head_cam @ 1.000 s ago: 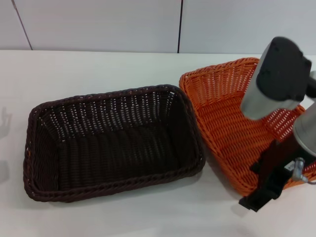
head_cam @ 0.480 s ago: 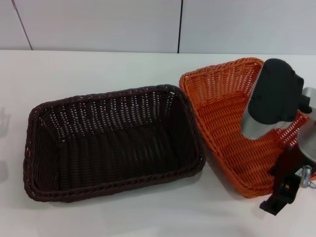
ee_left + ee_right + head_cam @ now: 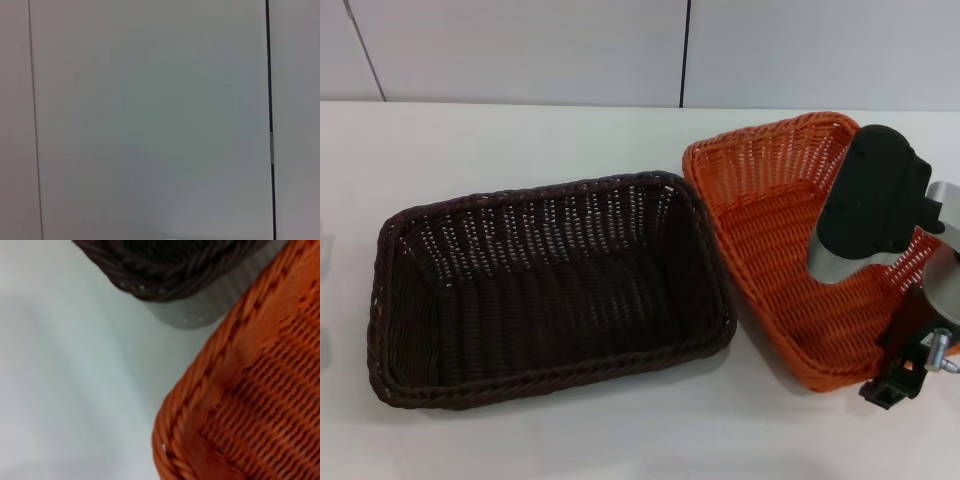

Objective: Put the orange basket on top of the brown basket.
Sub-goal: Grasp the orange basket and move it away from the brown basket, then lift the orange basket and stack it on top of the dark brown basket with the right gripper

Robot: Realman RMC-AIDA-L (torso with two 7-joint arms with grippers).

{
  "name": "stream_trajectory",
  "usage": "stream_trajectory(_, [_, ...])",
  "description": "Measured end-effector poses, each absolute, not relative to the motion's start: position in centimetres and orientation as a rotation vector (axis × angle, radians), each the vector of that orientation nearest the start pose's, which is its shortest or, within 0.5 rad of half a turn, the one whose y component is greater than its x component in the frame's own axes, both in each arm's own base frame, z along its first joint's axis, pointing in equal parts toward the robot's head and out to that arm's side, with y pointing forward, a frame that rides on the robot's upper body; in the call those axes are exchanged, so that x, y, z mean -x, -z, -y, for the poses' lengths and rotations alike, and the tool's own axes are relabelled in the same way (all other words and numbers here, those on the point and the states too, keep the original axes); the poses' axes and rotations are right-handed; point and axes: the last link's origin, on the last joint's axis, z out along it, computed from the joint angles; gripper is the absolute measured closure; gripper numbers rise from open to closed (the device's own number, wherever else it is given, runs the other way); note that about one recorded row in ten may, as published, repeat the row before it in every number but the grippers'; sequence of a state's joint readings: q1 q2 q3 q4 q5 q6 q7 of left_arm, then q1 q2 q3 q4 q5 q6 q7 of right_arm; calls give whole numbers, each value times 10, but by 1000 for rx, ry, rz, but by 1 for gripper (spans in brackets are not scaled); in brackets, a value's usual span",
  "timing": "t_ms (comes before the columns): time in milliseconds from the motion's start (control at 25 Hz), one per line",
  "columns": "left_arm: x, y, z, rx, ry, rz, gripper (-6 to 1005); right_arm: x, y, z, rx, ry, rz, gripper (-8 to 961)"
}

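The orange basket [image 3: 770,220] stands on the white table at the right, its left rim close against the brown basket [image 3: 550,290], which sits at the centre left. My right arm reaches over the orange basket's right side. Its gripper [image 3: 898,383] is at the middle of the basket's near edge, by the rim. The right wrist view shows the orange basket's braided rim [image 3: 260,405] close up and a corner of the brown basket [image 3: 170,265] beyond a gap of table. The left gripper is out of view, and its wrist camera faces a blank wall.
The white table [image 3: 520,140] extends behind and in front of both baskets. A grey panelled wall [image 3: 520,50] runs along the back. Both baskets are empty inside.
My right arm has moved right, shifting its gripper from the orange basket's near left corner to the middle of its near edge. The orange basket has shifted slightly. The brown basket has not moved.
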State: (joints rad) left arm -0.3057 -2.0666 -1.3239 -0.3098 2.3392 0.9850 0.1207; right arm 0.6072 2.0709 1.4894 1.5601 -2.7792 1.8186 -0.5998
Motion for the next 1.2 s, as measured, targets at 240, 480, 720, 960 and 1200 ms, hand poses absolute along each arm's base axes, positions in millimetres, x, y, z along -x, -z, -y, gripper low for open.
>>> stream_trajectory(240, [390, -38, -315, 1233, 423, 649, 181, -156, 5, -316, 2621, 976, -537, 452])
stream_trajectory(480, [392, -38, -314, 1235, 411, 649, 181, -156, 7, -319, 2613, 906, -567, 582])
stream_trajectory(720, [394, -38, -312, 1234, 404, 652, 181, -141, 0, -333, 2564, 709, -585, 642])
stream_trajectory(960, [394, -38, -312, 1234, 404, 649, 181, -122, -11, -340, 2518, 583, -570, 733])
stream_trajectory(1200, [393, -38, -313, 1240, 405, 643, 181, -97, -28, -345, 2483, 492, -520, 778])
